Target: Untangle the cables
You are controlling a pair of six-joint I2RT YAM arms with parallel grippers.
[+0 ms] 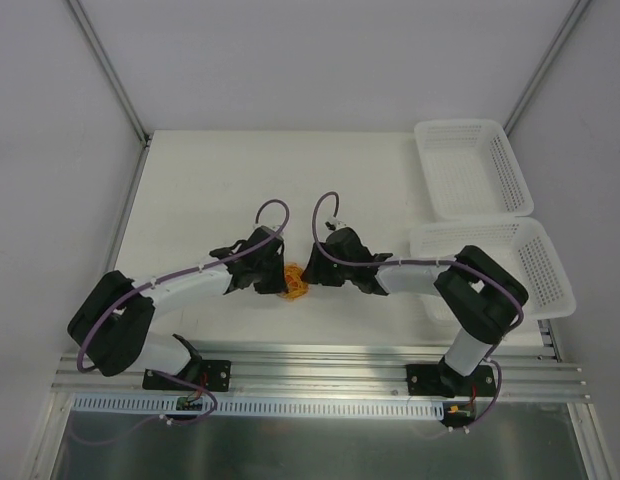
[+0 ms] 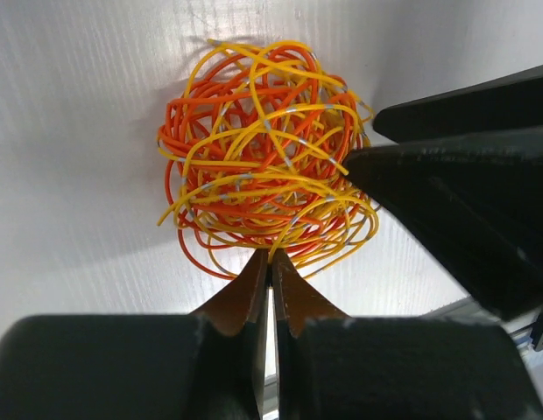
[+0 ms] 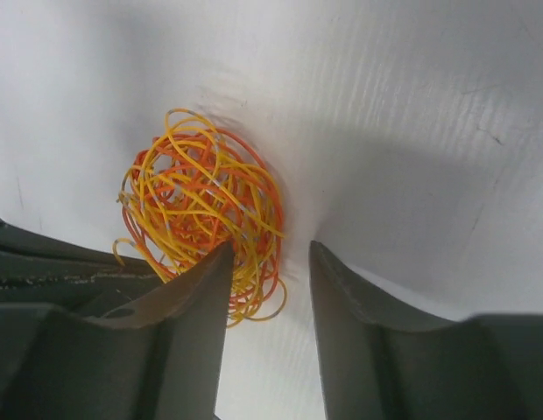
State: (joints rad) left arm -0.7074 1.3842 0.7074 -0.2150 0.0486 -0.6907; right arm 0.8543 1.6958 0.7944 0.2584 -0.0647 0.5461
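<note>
The table (image 1: 210,180) is being lit brightly and evenly from above in the top view, and only soft shadows are being thrown beneath the arms. In the left wrist view, the cables (image 2: 263,157) are being rendered sharply, a grey shadow is being cast to their lower left, and the near fingers (image 2: 241,302) are being blurred. In the right wrist view, the white surface is being dimmed by broad shadow bands.

Left arm (image 1: 180,283) and right arm (image 1: 415,273) folded inward, wrists close, left fingers (image 2: 241,302) pinched tight, right fingers (image 3: 188,315) parted.
</note>
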